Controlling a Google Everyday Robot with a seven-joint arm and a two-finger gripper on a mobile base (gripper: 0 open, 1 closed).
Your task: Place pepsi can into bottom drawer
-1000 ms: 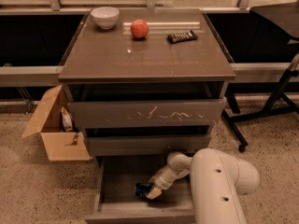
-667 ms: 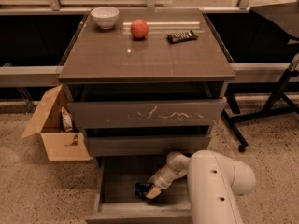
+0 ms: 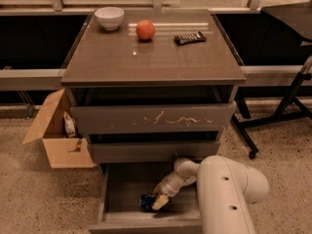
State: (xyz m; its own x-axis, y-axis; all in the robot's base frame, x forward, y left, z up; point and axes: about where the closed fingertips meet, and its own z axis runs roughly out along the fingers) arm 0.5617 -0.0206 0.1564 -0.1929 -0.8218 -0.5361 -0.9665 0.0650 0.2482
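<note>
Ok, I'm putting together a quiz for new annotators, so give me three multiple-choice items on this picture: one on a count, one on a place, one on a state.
1. How many things lie on the cabinet top?
A two
B three
C five

2. Where is the pepsi can?
A on the cabinet top
B in the bottom drawer
C held up in the air

3. The bottom drawer is:
A shut
B pulled open
C taken out of the cabinet

Answers:
1 B: only the white bowl, the apple and the dark bar lie there.
2 B: the can rests on the drawer's floor, with the gripper right at it, down inside the drawer.
3 B: its interior shows, and it still sits in the cabinet.
</note>
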